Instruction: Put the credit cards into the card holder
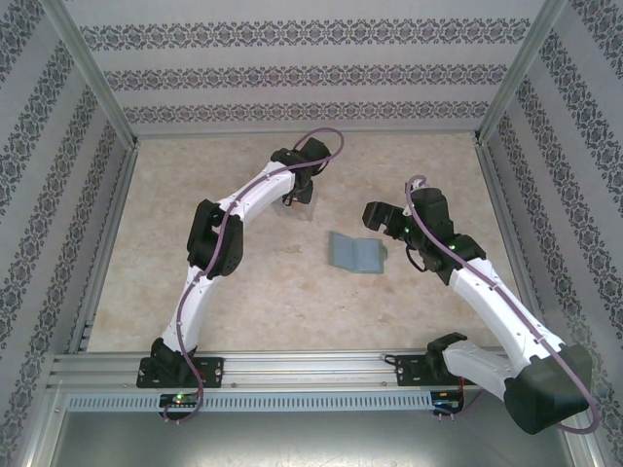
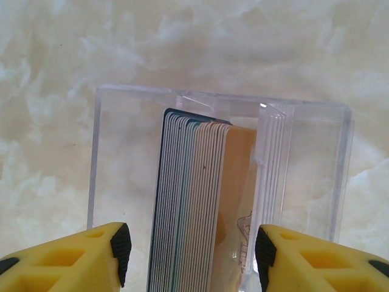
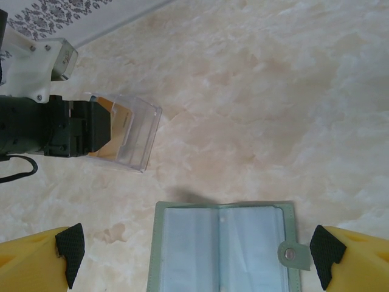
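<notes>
Where our left gripper (image 2: 189, 252) straddles the credit cards (image 2: 194, 201), jaws apart, they stand toward twelve o'clock in the clear stand (image 2: 304, 170). Our right gripper (image 3: 197, 254) gapes wide, the unfolded card holder (image 3: 222, 243) at six o'clock.

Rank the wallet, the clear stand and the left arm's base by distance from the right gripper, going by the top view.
1. Wallet, just below-left of the right gripper.
2. Clear stand, farther left, mid-table.
3. Left arm's base, at the near-left edge.
</notes>
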{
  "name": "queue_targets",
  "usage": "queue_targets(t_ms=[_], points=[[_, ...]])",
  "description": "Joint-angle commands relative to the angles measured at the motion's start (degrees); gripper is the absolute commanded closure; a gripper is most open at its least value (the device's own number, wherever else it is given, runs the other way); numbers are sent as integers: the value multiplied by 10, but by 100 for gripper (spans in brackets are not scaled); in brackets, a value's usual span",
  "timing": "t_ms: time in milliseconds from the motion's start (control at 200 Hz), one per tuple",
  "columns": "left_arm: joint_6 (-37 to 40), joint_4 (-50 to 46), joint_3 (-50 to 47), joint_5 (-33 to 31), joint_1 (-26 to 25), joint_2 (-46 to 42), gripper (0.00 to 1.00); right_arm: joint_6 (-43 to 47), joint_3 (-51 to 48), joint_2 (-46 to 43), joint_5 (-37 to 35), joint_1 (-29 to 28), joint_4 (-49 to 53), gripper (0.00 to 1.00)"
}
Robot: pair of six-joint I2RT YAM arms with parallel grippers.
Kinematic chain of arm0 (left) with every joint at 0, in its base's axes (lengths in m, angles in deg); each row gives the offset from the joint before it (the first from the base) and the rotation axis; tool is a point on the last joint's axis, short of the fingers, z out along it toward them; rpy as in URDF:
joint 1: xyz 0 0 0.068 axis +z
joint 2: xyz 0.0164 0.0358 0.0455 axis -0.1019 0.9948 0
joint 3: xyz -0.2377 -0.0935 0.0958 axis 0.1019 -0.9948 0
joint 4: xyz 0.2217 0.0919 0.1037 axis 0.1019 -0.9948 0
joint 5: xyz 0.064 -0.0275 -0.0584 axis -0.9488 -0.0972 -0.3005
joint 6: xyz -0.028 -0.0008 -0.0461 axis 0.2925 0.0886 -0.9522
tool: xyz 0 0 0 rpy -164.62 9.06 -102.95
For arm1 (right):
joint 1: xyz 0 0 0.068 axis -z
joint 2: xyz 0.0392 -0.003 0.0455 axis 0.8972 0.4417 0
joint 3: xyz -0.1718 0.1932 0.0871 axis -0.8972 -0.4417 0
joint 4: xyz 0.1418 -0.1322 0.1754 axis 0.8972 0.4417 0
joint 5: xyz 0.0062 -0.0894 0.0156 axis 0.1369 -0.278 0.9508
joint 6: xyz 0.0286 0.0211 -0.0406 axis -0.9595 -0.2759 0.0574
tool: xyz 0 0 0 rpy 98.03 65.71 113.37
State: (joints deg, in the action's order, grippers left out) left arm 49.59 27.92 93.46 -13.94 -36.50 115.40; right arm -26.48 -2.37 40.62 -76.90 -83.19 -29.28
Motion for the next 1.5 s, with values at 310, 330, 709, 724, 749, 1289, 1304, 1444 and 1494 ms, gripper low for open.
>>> queue_targets(t_ms=[310,330,709,724,749,1289,1304,1444,1494], points=[[15,-23,20,-28,7,2,40,14,27,2,-10,-8,16,2],[16,-23,20,-30,8,2,40,14,26,2,-11,-8,16,2],[18,-27,20,-31,14,10,41,14,31,6,-9,-10,16,2],[19,-26,20,-33,15,9,41,14,31,7,-10,-9,16,2],[20,-24,20,-35,15,9,41,14,30,7,-11,-9,16,2],[-7,1,-6,-39,22,-25,62,14,26,2,-23,-8,17,2],[-7,1,-7,-40,21,-25,62,14,27,3,-22,-8,18,2],[-5,2,-6,-42,21,-28,63,14,24,1,-23,-8,16,2],[-8,-1,-6,-45,21,-29,63,14,24,1,-23,-8,17,2]])
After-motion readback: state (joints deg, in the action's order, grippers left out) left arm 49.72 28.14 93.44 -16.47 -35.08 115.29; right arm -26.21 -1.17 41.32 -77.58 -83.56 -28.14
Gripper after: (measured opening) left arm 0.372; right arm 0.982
